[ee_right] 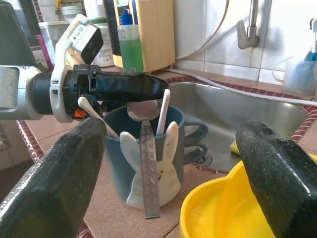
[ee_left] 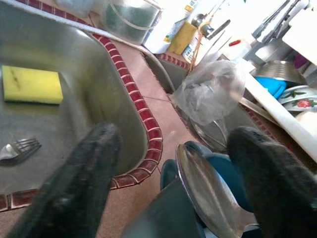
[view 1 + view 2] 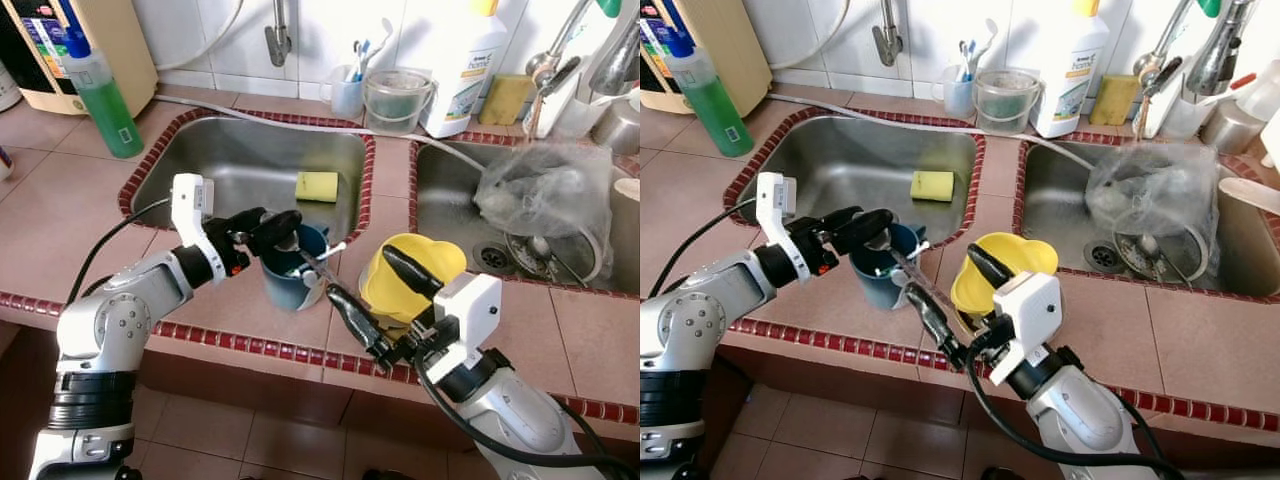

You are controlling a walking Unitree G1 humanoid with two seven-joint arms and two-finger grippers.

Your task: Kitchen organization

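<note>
The left hand (image 3: pixel 268 228), fingers apart, straddles a metal spoon (image 1: pixel 146 163) leaning from the blue mug (image 3: pixel 290 272) on the desk (image 3: pixel 60 200). The right hand (image 3: pixel 385 305) hovers spread beside the yellow bowl (image 3: pixel 410 275). The step seems to be loading cutlery; next, seat the spoon upright.

My left gripper (image 3: pixel 268 226) sits over blue mug (image 3: pixel 292 270), fingers spread; spoon (image 1: pixel 146 163) and white utensils stick up between, block way down. Yellow cup (image 3: pixel 405 280) stands just beside mug, narrow gap. My right gripper (image 3: pixel 385 300) wide open before both. I see free room in left sink (image 3: pixel 240 165), apart from sponge (image 3: pixel 316 186) and fork (image 2: pixel 20 148).
</note>
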